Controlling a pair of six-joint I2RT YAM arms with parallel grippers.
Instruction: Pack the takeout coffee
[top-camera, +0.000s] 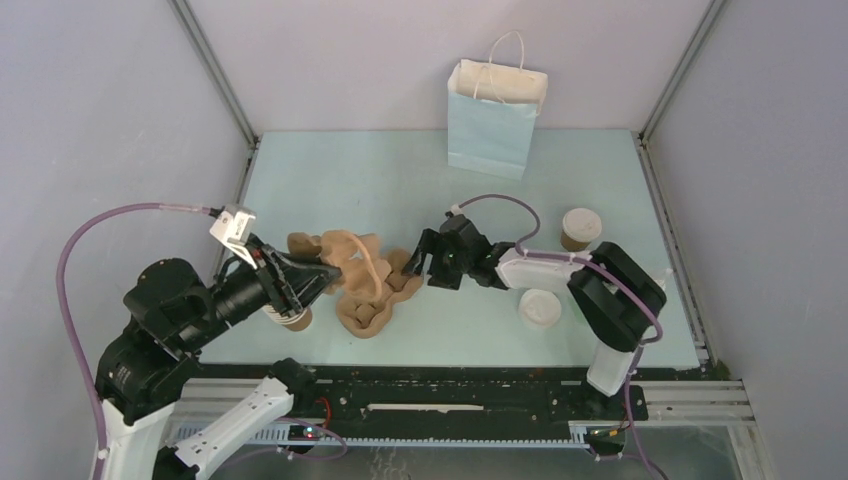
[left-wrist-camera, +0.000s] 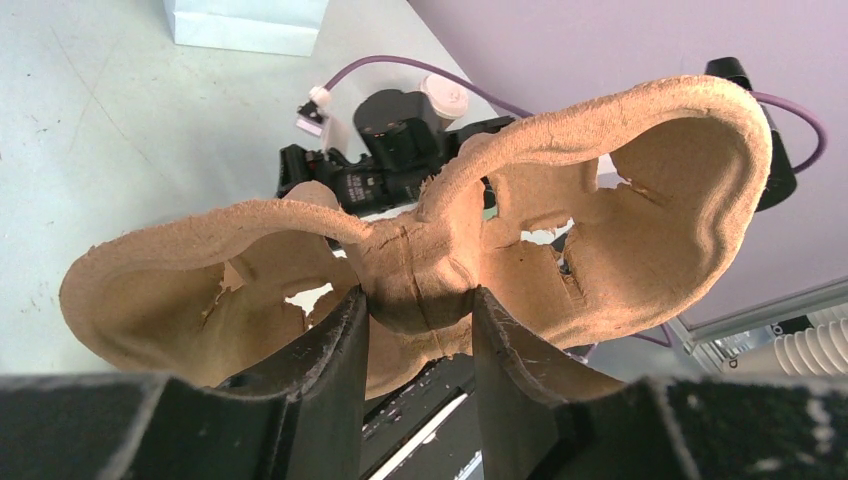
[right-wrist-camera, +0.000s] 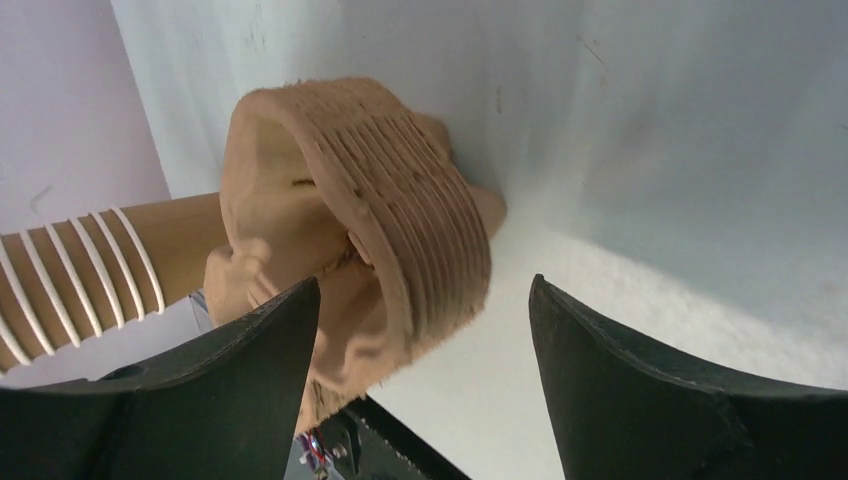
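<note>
My left gripper (top-camera: 322, 274) (left-wrist-camera: 415, 300) is shut on the middle ridge of a brown pulp cup carrier (top-camera: 345, 247) (left-wrist-camera: 640, 210) and holds it tilted above the table. A stack of more carriers (top-camera: 375, 305) (right-wrist-camera: 400, 230) lies under and beside it. My right gripper (top-camera: 412, 268) (right-wrist-camera: 425, 290) is open at the stack's right edge, with the stack's rim against its left finger. The takeout coffee (top-camera: 579, 228), a brown cup with a pale top, stands far right, behind my right arm; it also shows in the left wrist view (left-wrist-camera: 445, 95). No gripper touches it.
White cup lids lie near my right arm's base. A nested stack of brown cups (top-camera: 296, 320) (right-wrist-camera: 80, 275) stands under my left gripper. A pale blue paper bag (top-camera: 495, 120) (left-wrist-camera: 250, 20) stands at the back.
</note>
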